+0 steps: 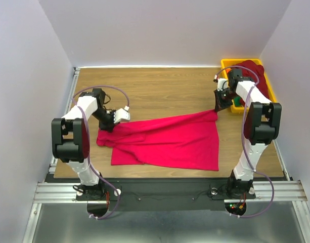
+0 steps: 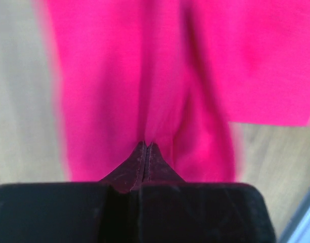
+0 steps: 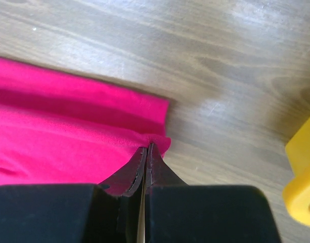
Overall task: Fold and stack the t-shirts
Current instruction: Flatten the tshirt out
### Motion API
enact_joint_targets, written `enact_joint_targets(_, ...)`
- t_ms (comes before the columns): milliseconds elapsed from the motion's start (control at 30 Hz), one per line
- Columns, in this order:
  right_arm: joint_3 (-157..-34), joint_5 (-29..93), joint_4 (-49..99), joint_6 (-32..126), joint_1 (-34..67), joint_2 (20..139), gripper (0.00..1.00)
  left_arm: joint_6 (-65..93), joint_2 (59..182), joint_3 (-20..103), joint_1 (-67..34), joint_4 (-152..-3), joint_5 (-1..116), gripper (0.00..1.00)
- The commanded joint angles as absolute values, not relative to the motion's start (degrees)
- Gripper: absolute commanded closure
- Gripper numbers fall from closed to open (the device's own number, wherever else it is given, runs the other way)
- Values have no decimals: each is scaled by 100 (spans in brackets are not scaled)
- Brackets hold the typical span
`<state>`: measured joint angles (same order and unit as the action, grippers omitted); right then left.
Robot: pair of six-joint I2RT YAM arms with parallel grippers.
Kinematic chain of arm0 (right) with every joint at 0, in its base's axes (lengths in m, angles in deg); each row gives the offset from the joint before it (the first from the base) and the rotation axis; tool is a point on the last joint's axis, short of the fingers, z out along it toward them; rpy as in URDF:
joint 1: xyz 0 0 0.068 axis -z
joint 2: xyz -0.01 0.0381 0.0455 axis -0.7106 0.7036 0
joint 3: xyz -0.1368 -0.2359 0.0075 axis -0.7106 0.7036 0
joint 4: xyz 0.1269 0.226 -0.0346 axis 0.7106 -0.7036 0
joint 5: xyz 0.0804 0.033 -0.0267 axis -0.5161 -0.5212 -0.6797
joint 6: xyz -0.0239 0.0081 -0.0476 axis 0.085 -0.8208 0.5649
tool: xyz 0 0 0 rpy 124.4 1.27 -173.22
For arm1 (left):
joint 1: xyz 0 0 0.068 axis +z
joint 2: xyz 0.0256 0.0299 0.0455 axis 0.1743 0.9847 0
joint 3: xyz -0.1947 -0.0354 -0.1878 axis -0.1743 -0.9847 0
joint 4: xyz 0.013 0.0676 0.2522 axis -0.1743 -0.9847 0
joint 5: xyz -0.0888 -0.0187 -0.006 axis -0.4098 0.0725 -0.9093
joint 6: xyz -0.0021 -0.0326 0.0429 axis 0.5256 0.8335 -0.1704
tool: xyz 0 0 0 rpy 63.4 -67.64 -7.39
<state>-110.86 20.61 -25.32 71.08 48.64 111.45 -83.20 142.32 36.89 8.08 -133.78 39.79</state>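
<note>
A pink shirt (image 1: 170, 142) lies spread on the worktop (image 1: 160, 91) between the two arms, stretched in a ridge from its left end to its far right corner. The left jaws are closed, pinching a fold at that left end. The right jaws are closed on the far right corner. A maroon shirt (image 1: 256, 73) sits heaped in the yellow tray (image 1: 226, 63) at the far right.

Upper desk (image 1: 160, 91) lying open
Yellow tray (image 1: 228, 62) is crowding the upper right; the pink t-shirt (image 1: 170, 144) is covering the centre.
</note>
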Motion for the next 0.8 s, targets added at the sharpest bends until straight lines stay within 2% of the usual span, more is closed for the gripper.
enact_joint_targets(0, -11442, 2144, -2440, 7219, 4898, 11299, 99, -7709, 14498, 4603, 960, -13204, 3727, 100)
enact_joint_targets(200, -11601, 2021, -2448, 7246, 4898, 11509, 100, -6734, 15062, 5439, 960, -12616, 3779, 100)
enact_joint_targets(233, -11610, 1986, -2457, 7255, 4898, 11527, 99, -6741, 15115, 5492, 960, -12606, 3780, 96)
enact_joint_targets(267, -11584, 1864, -2457, 7263, 4898, 11519, 99, -6793, 15133, 5571, 960, -12780, 3701, 75)
enact_joint_targets(333, -11496, 1836, -2448, 7264, 4898, 11457, 99, -7099, 15037, 5589, 960, -12974, 3595, 62)
enact_joint_targets(367, -11452, 1732, -2448, 7264, 4889, 11457, 99, -7188, 14958, 5545, 960, -13115, 3421, 45)
enact_joint_targets(467, -11338, 1635, -2457, 7272, 4898, 11413, 100, -7408, 14606, 5457, 925, -13238, 3069, 43)
enact_joint_targets(567, -11250, 1626, -2457, 7343, 4898, 11430, 99, -7839, 14439, 5283, 505, -13545, 3059, 48)
enact_joint_targets(767, -11197, 1617, -2519, 7378, 4897, 11457, 99, -8323, 14552, 4887, -138, -13784, 3216, 49)
